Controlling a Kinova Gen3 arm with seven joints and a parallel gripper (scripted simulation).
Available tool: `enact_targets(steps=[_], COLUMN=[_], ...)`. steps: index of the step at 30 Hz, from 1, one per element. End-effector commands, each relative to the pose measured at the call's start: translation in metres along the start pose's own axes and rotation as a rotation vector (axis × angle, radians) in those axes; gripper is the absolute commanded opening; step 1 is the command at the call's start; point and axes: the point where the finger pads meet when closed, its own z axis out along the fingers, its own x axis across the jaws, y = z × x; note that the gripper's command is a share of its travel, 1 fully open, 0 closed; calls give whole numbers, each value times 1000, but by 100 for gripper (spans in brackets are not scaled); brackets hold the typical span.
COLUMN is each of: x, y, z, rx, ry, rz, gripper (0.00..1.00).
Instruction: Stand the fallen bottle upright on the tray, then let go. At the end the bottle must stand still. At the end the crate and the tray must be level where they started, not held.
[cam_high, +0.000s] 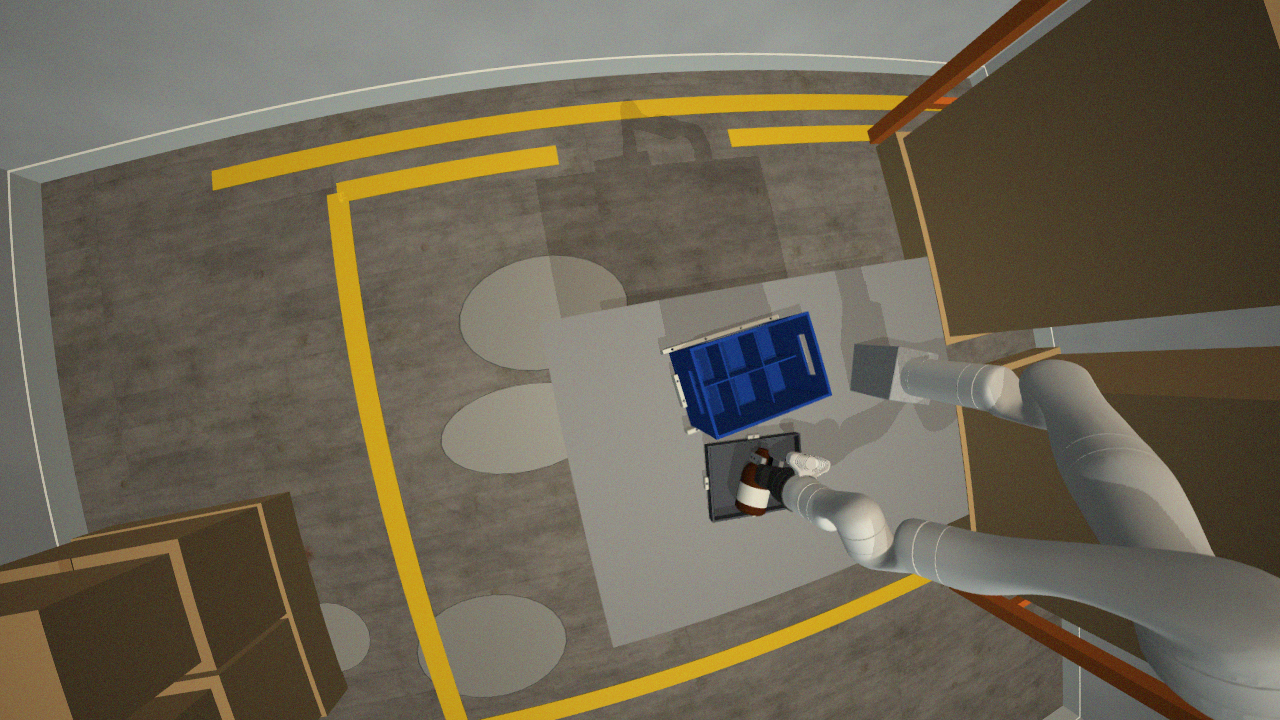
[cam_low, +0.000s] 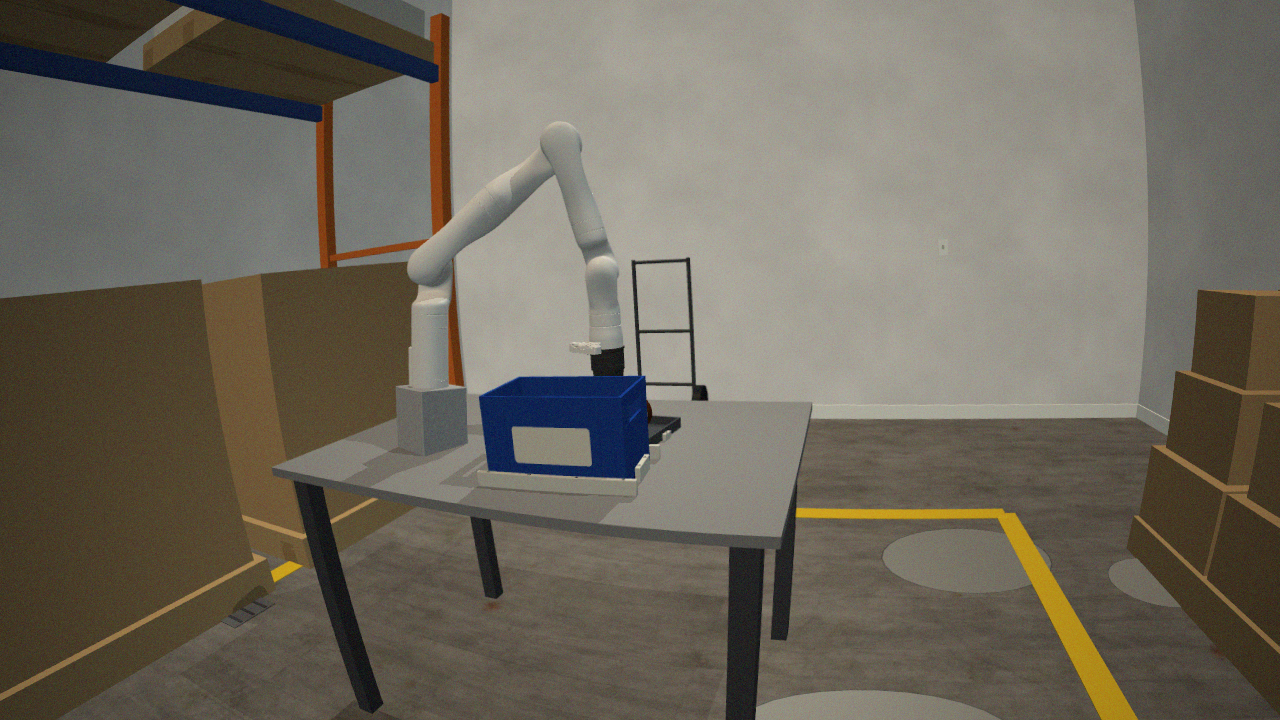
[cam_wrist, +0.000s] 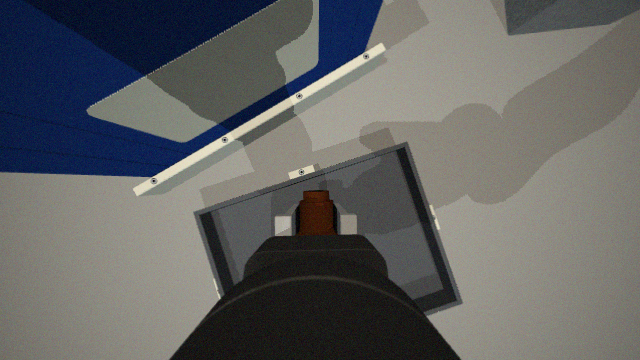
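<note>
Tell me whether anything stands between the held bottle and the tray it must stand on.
Nothing visible does. The tool is shut on the bottle, which lies on the tray. The blue crate sits beside the tray, out of the way.

The top view looks steeply down from high overhead. The exterior view stands a little above table height, facing the grey square table (cam_low: 716, 474) from well away. The wrist view looks down close. All share the deep-blue plastic crate (cam_high: 751, 371) (cam_low: 563, 429) (cam_wrist: 60, 100).
</note>
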Motion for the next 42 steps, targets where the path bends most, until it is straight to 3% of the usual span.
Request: enact_targets(steps=[1, 23, 42], x=[-1, -1, -1], y=[1, 1, 1], z=[-2, -16, -40], rx=[-2, -2, -2], ry=[-3, -3, -3], rz=[0, 0, 0], gripper=[0, 0, 0])
